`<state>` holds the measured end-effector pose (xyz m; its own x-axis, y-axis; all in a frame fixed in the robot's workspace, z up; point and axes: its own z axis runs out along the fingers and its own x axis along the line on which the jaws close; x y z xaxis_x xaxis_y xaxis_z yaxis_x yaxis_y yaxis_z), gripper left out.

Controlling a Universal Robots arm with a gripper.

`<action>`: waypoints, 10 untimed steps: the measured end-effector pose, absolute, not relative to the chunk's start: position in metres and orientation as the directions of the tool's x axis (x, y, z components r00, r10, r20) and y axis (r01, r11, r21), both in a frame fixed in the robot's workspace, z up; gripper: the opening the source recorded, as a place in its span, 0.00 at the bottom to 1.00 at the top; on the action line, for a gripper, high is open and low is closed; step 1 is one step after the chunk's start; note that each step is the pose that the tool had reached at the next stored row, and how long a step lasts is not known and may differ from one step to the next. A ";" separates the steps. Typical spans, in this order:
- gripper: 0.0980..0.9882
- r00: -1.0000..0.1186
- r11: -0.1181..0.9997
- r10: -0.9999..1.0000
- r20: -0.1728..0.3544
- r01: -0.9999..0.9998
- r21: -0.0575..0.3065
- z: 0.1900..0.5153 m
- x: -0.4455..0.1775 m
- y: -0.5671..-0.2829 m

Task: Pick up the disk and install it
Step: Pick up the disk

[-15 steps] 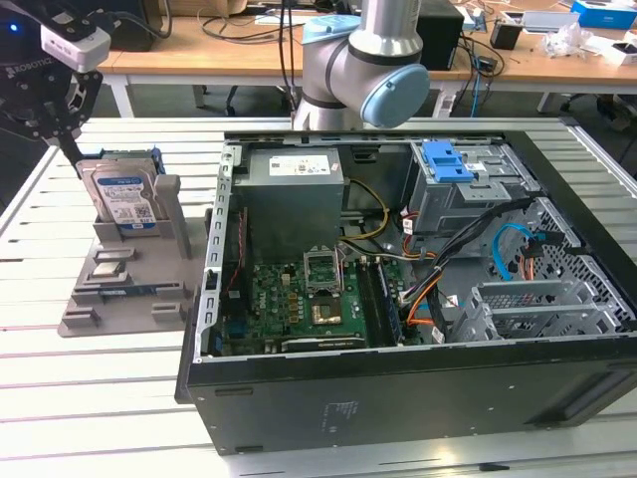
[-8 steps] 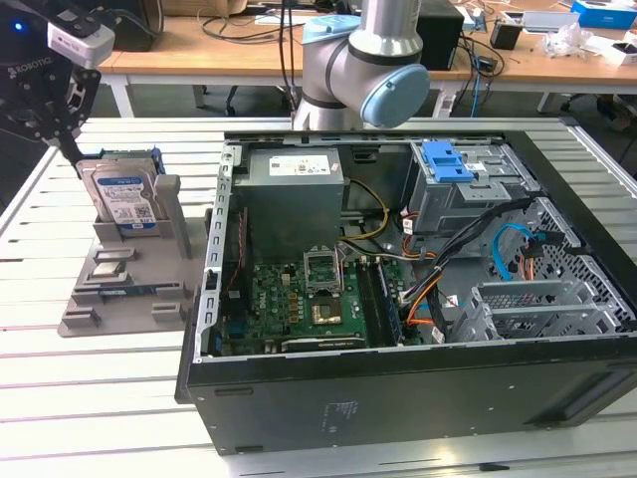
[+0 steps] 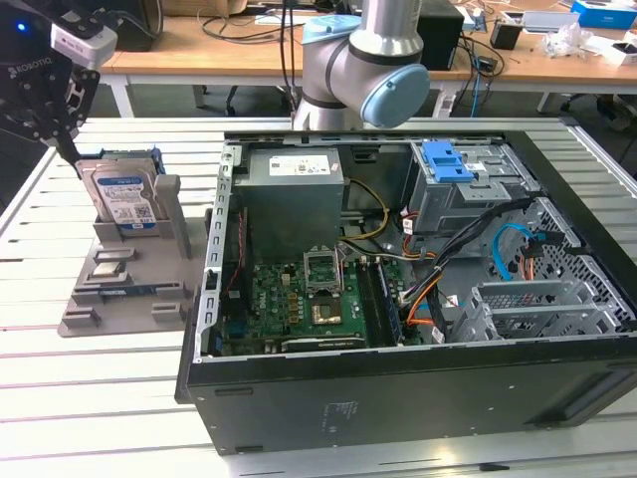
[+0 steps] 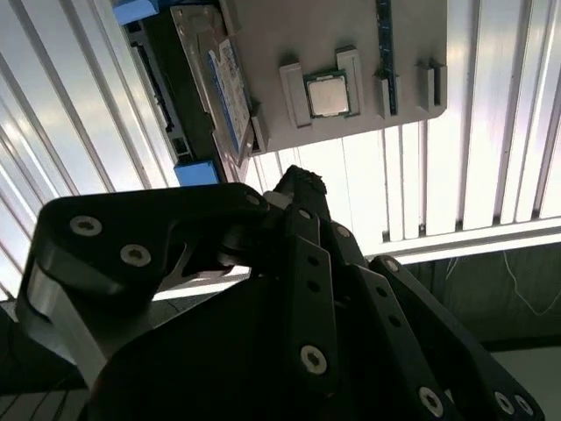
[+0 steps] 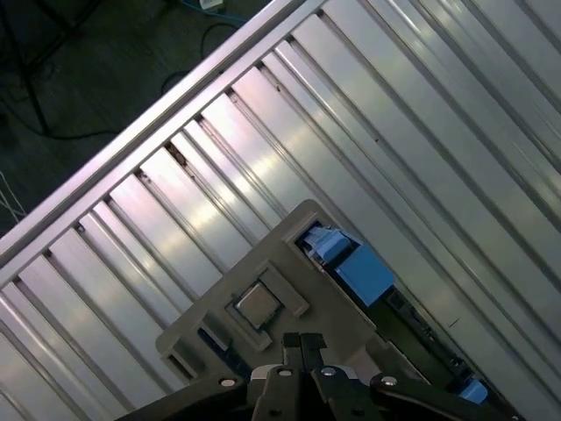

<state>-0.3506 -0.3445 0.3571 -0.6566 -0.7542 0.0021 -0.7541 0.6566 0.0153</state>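
While the gripper (image 3: 73, 154) is hovering at the far corner of the grey stand (image 3: 149, 261), its fingers are sitting together, clamping nothing.

Counting: one disk (image 3: 124, 194), one stand, one processor chip (image 4: 327, 95) lying flat on the stand, one open PC case (image 3: 398, 398), one drive cage (image 3: 448, 204) with a blue handle inside it.

The disk is standing on edge in the stand's slot, its label facing the exterior camera. The fingertips are sitting just beside its upper corner on the exterior view's left; I can't tell if they're touching.

The case wall is running just beside the stand on the exterior view's right. The slatted table (image 3: 100, 398) is lying open on the other side.

The case and cage are showing in the exterior view. In the second wrist view the disk (image 4: 223, 83) is showing edge-on with blue carrier tabs at both ends. The first wrist view is catching the table edge (image 5: 175, 92) and the floor beyond it.
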 end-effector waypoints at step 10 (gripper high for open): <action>0.01 -0.501 0.501 -0.866 0.002 -0.865 0.015 0.357 -0.351 -0.344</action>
<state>-0.3505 -0.3444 0.3572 -0.5007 -0.8656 0.0022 -0.8655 0.5007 0.0154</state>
